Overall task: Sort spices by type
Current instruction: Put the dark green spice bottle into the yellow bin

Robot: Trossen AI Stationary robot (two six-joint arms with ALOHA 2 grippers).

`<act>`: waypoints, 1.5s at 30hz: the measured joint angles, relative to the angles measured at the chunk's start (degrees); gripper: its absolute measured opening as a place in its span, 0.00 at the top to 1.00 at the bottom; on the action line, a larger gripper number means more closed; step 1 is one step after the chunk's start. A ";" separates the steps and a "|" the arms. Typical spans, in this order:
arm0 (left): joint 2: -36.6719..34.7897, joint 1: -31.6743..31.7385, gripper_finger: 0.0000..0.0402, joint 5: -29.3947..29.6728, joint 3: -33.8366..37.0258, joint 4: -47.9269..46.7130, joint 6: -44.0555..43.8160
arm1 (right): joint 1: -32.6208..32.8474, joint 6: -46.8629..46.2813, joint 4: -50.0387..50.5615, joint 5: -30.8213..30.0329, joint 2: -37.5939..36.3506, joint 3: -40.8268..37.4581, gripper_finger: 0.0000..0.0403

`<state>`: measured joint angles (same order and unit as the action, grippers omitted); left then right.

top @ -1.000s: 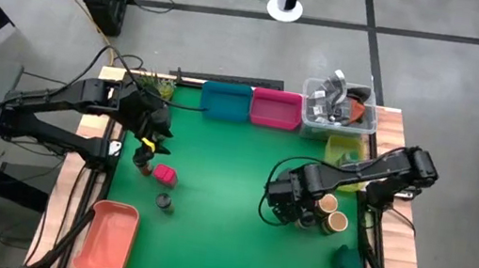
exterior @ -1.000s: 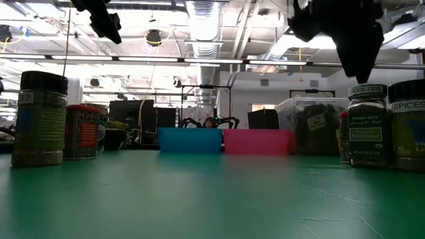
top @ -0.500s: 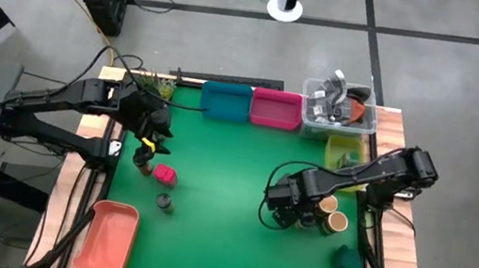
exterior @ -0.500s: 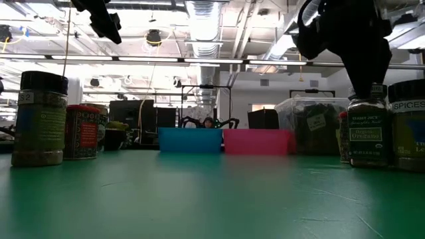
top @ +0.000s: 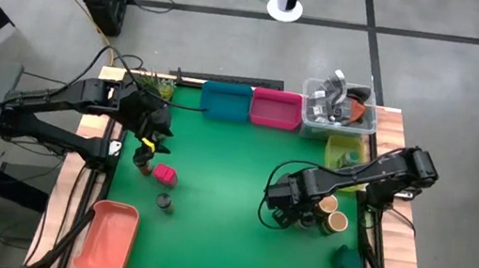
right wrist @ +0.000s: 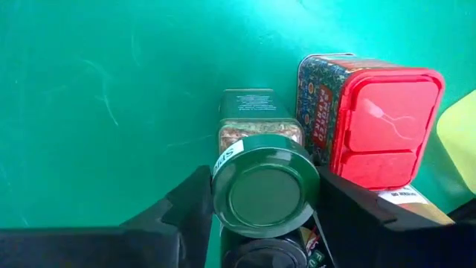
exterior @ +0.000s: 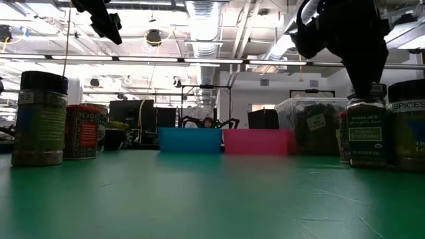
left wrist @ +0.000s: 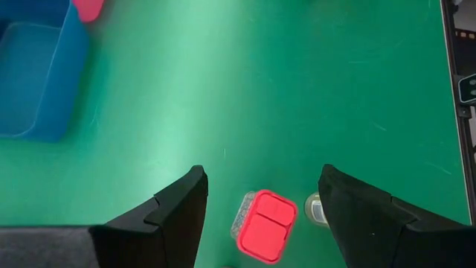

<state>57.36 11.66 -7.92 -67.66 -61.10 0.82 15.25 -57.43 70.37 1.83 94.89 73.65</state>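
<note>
**Right gripper clamped on a green-lidded jar**

Together, we counted the spices in two groups on the green table mat [top: 223, 179]. By the left arm stood three: one red-lidded blocky pack [top: 164, 176], one small dark grey-lidded jar [top: 164, 202] and another small jar beside the pack. By the right arm we made out two round tan-topped jars [top: 337, 222], one red-lidded patterned tin [right wrist: 372, 119] and one green-lidded jar, with a further dark lid partly hidden below them.

The right gripper [right wrist: 262, 195] was closed on the round green-lidded glass jar [right wrist: 265, 186], a finger pressed to either side of its lid. That jar stood upright, long axis vertical, lid up, just beside the tin and the dark-lidded jar [right wrist: 254, 119].

The left gripper [left wrist: 260, 205] hung above the pack with its fingers apart, holding nothing.

Along the far edge we counted one blue bin [top: 225, 101] and one pink bin [top: 275, 109].
</note>
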 joint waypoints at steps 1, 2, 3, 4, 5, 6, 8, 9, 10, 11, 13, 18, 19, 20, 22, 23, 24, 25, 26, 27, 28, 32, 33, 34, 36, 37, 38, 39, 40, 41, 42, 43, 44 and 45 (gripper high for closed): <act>0.00 0.00 0.39 0.00 0.00 0.00 0.06 | 0.00 0.00 -0.50 0.00 0.00 0.03 0.44; 0.00 0.00 0.39 0.00 0.00 0.00 0.05 | -0.03 0.00 -0.85 -0.03 0.00 0.20 0.44; 0.00 0.00 0.39 0.00 0.00 0.00 0.06 | -0.16 0.02 -1.12 -0.03 0.02 0.46 0.44; 0.00 0.00 0.39 0.00 0.00 0.00 0.09 | -0.40 0.18 -1.49 -0.03 0.02 0.68 0.44; 0.00 0.00 0.39 0.04 0.00 0.00 0.10 | -0.62 0.26 -1.80 0.00 0.04 1.08 0.44; 0.00 0.00 0.39 0.23 0.00 0.02 0.11 | -0.88 0.28 -1.88 -0.03 0.06 1.71 0.44; 0.00 0.00 0.39 0.42 0.00 0.02 0.08 | -1.53 0.65 -1.65 -0.39 0.07 3.13 0.44; 0.00 0.00 0.39 0.43 0.00 0.04 0.09 | -1.85 1.01 -1.52 -1.03 0.07 4.16 0.44; 0.00 0.00 0.39 0.44 0.00 0.06 0.09 | -2.14 1.59 -1.48 -2.16 0.07 5.16 0.44; 0.00 0.00 0.39 0.44 0.00 0.07 0.09 | -2.44 2.26 -1.47 -3.53 0.07 6.32 0.44; 0.00 0.00 0.39 0.44 0.00 0.07 0.01 | -3.24 2.62 -0.40 -6.34 -0.05 8.61 0.44; 0.00 0.00 0.39 0.42 0.00 0.07 -0.57 | -6.48 3.90 8.28 -10.17 -2.52 12.44 0.44; 0.00 0.00 0.39 0.43 0.00 0.07 -0.82 | -7.17 3.70 10.30 -10.87 -3.43 12.57 0.44; 0.00 0.00 0.39 0.43 0.00 0.05 -1.08 | -7.99 3.51 12.31 -11.41 -4.43 12.57 0.44; 0.00 0.00 0.39 0.44 0.00 0.03 -1.14 | -9.71 3.48 15.40 -12.22 -6.70 12.57 0.44; 0.00 0.00 0.39 0.43 0.00 0.01 -1.10 | -10.69 3.45 16.47 -12.44 -7.91 12.57 0.44; 0.00 0.00 0.39 0.42 0.00 -0.04 -1.10 | -11.71 3.34 17.36 -12.48 -9.02 12.57 0.44; 0.00 0.00 0.39 0.42 0.00 -0.04 -1.10 | -12.70 3.02 18.24 -12.49 -10.11 12.57 0.44; 0.00 0.00 0.39 0.42 0.00 -0.04 -1.12 | -13.55 2.45 19.32 -12.82 -11.06 12.52 0.44; 0.00 0.00 0.39 0.43 0.00 -0.05 -1.10 | -14.43 1.90 19.83 -13.29 -12.04 12.11 0.44; 0.00 0.00 0.39 0.42 0.00 -0.08 -1.10 | -15.32 1.51 19.81 -13.63 -13.09 11.51 0.44; 0.00 0.00 0.39 0.42 0.00 -1.03 -1.10 | -18.05 -2.59 19.77 -13.56 -17.74 7.13 0.44; 0.00 0.00 0.39 0.43 0.00 -1.32 -1.10 | -18.49 -3.65 19.83 -13.48 -18.79 5.74 0.44; 0.00 0.00 0.39 0.42 0.00 -1.57 -1.13 | -18.79 -4.62 19.86 -13.05 -19.77 4.18 0.44; -0.02 0.00 0.39 0.42 0.00 -1.82 -1.25 | -19.22 -5.87 19.54 -12.27 -21.52 1.40 0.44; -0.02 0.00 0.39 0.42 0.00 -1.97 -1.25 | -19.33 -5.99 19.51 -12.02 -22.30 -0.05 0.44; -0.04 0.00 0.39 0.42 0.00 -2.17 -1.25 | -19.52 -5.98 19.73 -11.69 -22.92 -1.32 0.44; -0.04 0.00 0.39 0.42 0.00 -2.21 -1.25 | -19.58 -6.01 19.88 -11.40 -23.48 -2.34 0.44; -0.04 0.00 0.39 0.42 0.00 -2.17 -1.25 | -19.58 -6.04 19.78 -11.12 -24.15 -3.29 0.44; -0.04 0.00 0.39 0.42 0.00 -2.19 -1.25 | -19.58 -6.08 19.53 -11.06 -24.93 -4.12 0.44; -0.04 0.00 0.39 0.42 0.00 -2.20 -1.25 | -19.58 -6.07 19.48 -11.06 -25.66 -4.72 0.44; -0.04 0.00 0.39 0.42 0.00 -2.20 -1.26 | -19.58 -6.08 19.70 -11.03 -26.38 -5.14 0.44; -0.04 0.00 0.39 0.42 0.00 -2.23 -1.27 | -19.58 -6.09 19.76 -11.00 -27.20 -5.55 0.44; -0.04 0.00 0.39 0.42 0.00 -2.27 -1.25 | -19.60 -6.20 19.72 -10.94 -27.98 -5.94 0.44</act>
<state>57.32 11.66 -7.51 -67.66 -63.37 -0.43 -4.36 -63.63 90.09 -9.11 66.91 67.71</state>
